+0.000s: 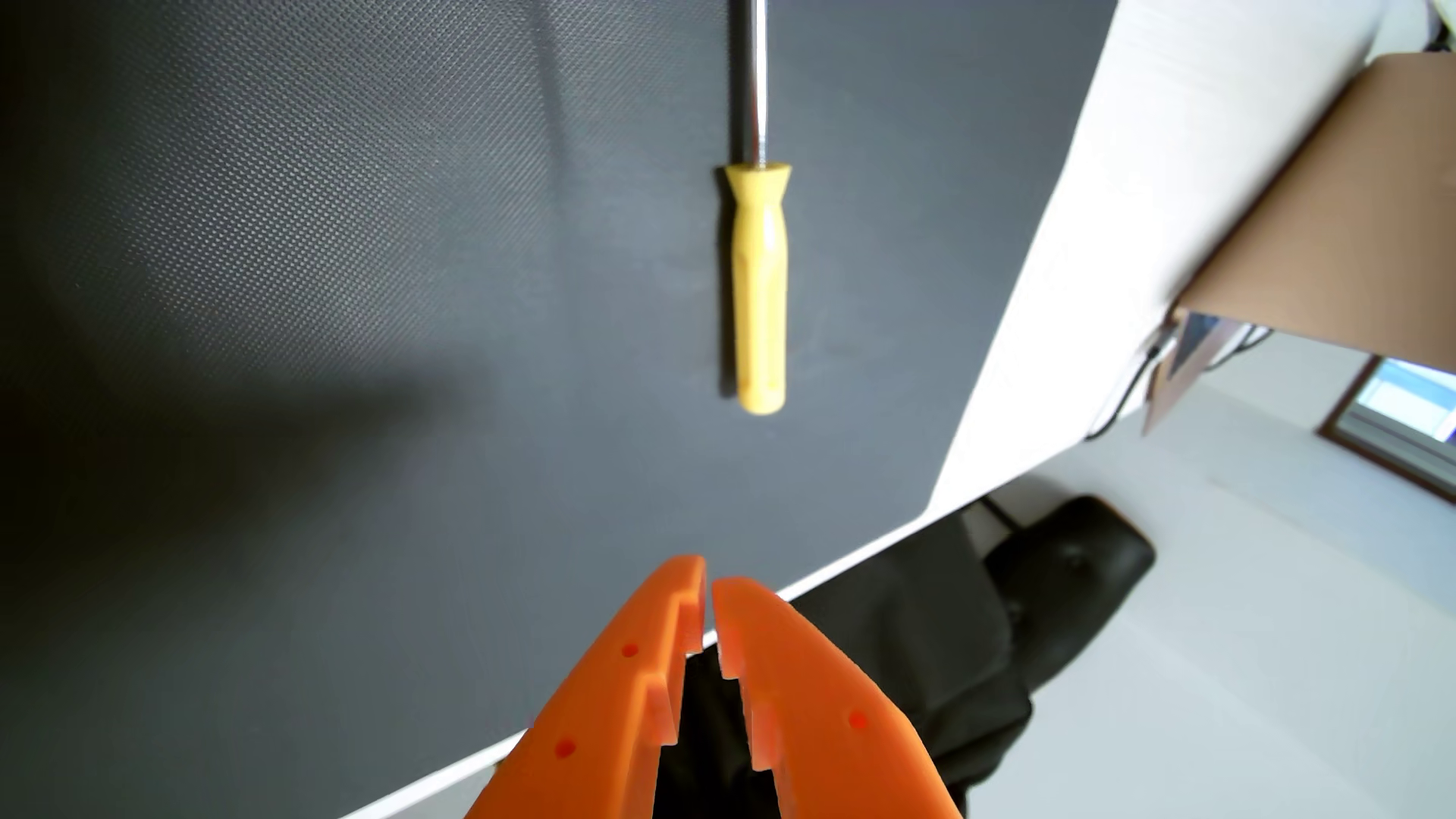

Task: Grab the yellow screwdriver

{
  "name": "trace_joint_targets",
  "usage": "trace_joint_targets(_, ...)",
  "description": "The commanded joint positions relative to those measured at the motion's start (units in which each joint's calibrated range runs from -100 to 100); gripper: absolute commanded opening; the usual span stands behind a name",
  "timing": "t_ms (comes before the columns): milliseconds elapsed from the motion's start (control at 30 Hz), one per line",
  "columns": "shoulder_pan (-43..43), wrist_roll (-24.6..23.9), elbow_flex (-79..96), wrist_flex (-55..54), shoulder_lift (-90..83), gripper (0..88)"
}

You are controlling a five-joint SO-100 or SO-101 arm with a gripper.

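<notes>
Gripper (707, 587) low in wrist view, orange jaws nearly touching at the tips, nothing held. Screwdriver (758, 287) lies flat on the dark mat (315, 315), well apart, handle end toward the jaws, shaft running off the top. Advice: open wide first, straddle mid-handle, then squeeze. No readable text or brand.

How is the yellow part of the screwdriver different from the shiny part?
The yellow handle is thick and matte, while the metal shaft is thin and shiny. The whole handle shows in the wrist view, but the shaft runs off the top edge, so its tip is unseen. The handle end lies nearer the orange gripper, the shaft farther away. Both lie in one straight line on the dark mat.
</notes>
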Motion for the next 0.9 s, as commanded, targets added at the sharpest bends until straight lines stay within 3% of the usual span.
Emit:
trace_joint_targets(0, -0.3, 0.2, -5.2, -1.5, 6.9, 0.9)
trace_joint_targets(700, -5.5, 2.0, -19.8, -1.6, 33.2, 0.9)
trace_joint_targets(867, -5.5, 2.3, -20.9, -6.2, 38.6, 0.9)
